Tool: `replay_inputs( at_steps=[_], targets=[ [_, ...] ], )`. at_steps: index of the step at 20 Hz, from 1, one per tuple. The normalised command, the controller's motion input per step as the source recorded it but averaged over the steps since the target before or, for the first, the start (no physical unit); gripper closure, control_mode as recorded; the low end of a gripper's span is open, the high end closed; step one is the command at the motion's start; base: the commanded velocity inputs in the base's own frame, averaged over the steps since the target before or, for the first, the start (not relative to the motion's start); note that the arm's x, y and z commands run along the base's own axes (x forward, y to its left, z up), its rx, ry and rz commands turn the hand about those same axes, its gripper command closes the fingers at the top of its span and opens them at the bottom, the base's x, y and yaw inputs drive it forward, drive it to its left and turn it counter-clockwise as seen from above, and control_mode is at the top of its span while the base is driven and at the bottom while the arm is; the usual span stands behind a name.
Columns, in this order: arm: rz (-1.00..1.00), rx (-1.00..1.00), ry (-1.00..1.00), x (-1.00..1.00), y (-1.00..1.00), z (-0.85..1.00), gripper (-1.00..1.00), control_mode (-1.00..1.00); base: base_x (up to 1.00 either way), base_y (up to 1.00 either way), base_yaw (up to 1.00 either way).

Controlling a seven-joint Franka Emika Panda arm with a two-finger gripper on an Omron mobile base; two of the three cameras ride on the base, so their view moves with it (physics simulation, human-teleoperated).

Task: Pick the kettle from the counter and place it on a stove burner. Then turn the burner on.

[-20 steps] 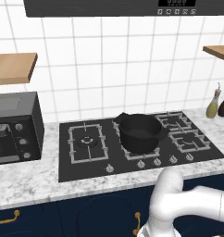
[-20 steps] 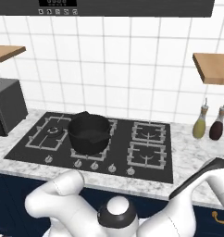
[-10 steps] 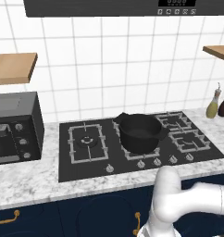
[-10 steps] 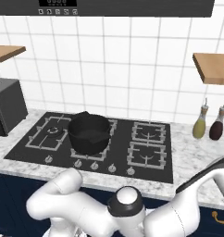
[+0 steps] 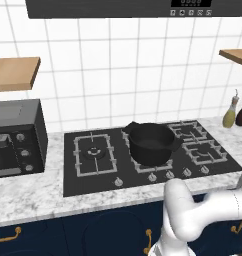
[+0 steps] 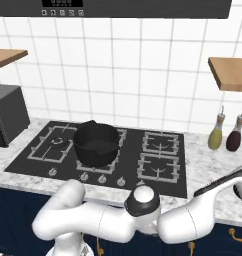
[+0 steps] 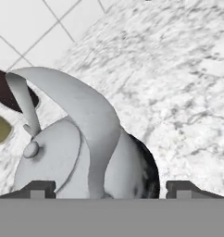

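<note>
The silvery-grey kettle [image 7: 72, 157] sits on the marble counter [image 7: 178, 69], close up in the hand view, with its arched handle [image 7: 86, 106] rising over the lid knob. My gripper [image 7: 109, 190] is open just above it. One fingertip [image 7: 37, 187] stands at the kettle's left side and the other fingertip [image 7: 181, 187] just beyond its right side, with no clear contact. The large ring burner [image 5: 94, 152] [image 6: 56, 142] lies bare at the left of the black cooktop [image 5: 73, 185]. My arm stretches off to the right along the counter [image 6: 203, 150].
A big black pot [image 5: 151, 143] [image 6: 96, 142] sits on the centre burner. Two smaller grates [image 5: 193, 132] [image 6: 160, 142] lie to its right. Two bottles [image 6: 216, 134] [image 6: 234, 136] stand against the wall near the kettle. A black toaster oven [image 5: 15, 137] stands at the far left.
The arm's elbow joint has risen and shifted a little to the right in the right base view. The pot, cooktop and bottles have not moved.
</note>
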Motion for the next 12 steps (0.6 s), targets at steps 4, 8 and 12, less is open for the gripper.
replay_inputs(
  at_steps=[4, 8, 12],
  targets=[
    [0.09, 0.03, -0.19, 0.26, -0.11, -0.03, 1.0, -1.0, 0.0, 0.0, 0.0],
    [0.15, 0.0, -0.3, 0.01, -0.05, 0.0, 1.0, -1.0, 0.0, 0.0, 0.0],
    [0.17, 0.0, -0.25, 0.0, -0.05, 0.0, 1.0, -1.0, 0.0, 0.0, 0.0]
  ],
)
